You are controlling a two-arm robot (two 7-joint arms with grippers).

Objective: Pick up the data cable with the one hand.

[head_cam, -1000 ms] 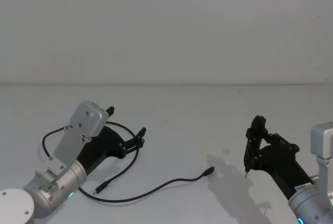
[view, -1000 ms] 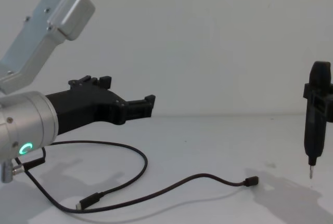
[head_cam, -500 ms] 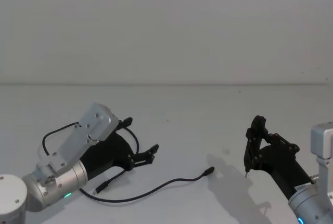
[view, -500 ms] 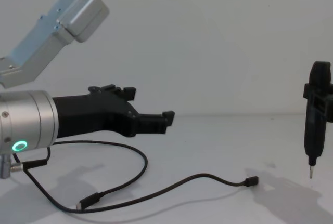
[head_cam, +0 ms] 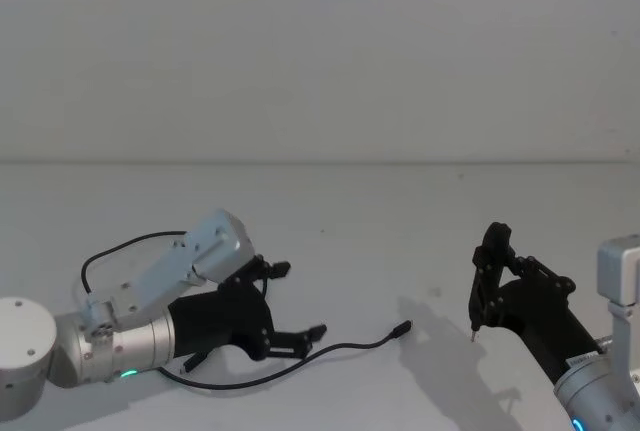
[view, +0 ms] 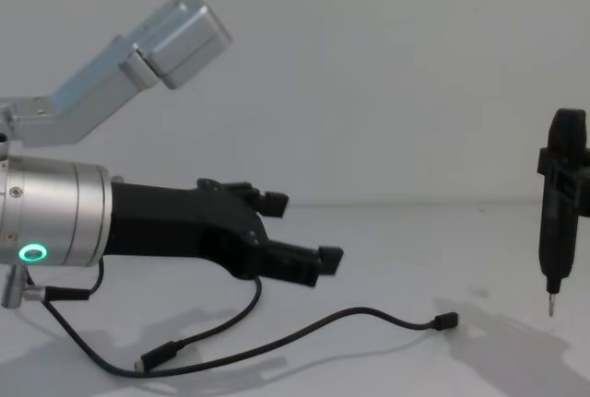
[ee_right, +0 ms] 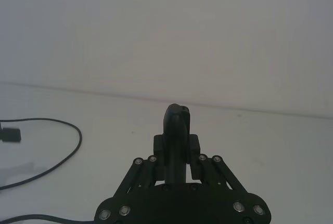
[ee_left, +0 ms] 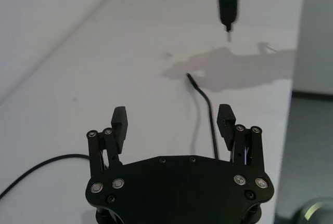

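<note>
**Head view.** Left end effector (head_cam: 298, 301), fingers spread wide and empty, hovers above the surface (head_cam: 350, 221). The data cable (head_cam: 345, 346) lies flat just at its 6 o'clock. The cable's free stretch runs 8-to-2 o'clock, with its plug toward 3. The right end effector (head_cam: 487, 273), clamped on a pen-shaped tool (view: 558, 204), sits farther off.

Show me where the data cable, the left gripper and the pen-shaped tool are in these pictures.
data cable (head_cam: 360, 344): head view, middle stretch of the cord.
left gripper (head_cam: 301, 299): head view, the gap between its open jaws.
pen-shaped tool (view: 558, 213): chest view, its black body.
</note>
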